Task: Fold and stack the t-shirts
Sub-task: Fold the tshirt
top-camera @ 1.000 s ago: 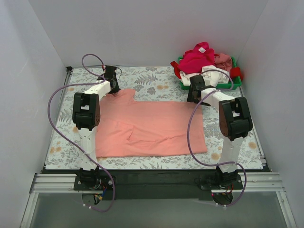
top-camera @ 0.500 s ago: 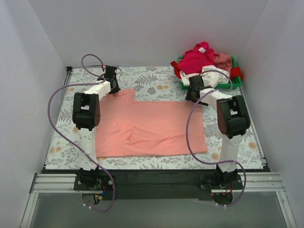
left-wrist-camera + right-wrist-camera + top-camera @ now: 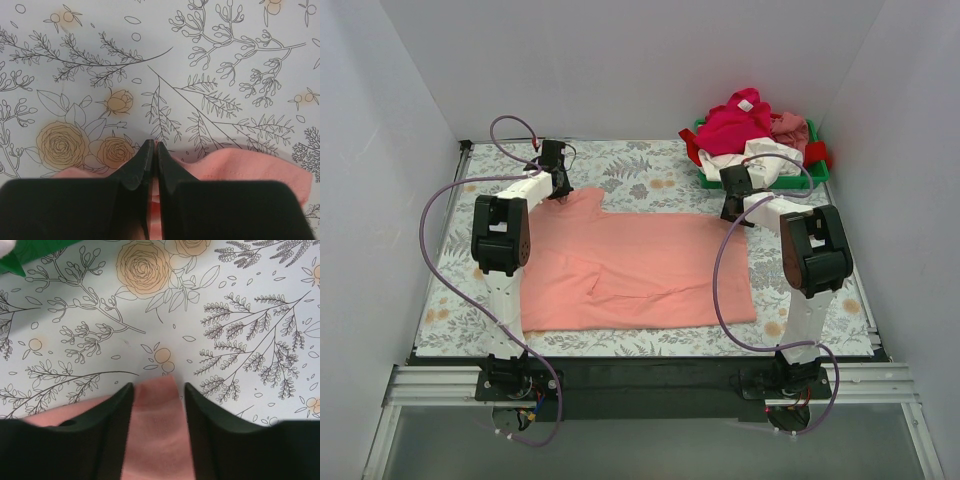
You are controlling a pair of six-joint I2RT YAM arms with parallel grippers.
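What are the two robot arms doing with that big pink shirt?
They're getting ready to fold it. The salmon-pink t-shirt lies spread out on the flowery table. The left gripper is pinched shut on one far corner, and the right gripper is closing with the other far corner between its fingers. The other t-shirts wait in a heap in the green tray.

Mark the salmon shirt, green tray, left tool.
salmon shirt [image 3: 640, 265]: top view, middle of its body.
green tray [image 3: 817, 178]: top view, near rim.
left tool [image 3: 153, 145]: left wrist view, between its shut fingertips.
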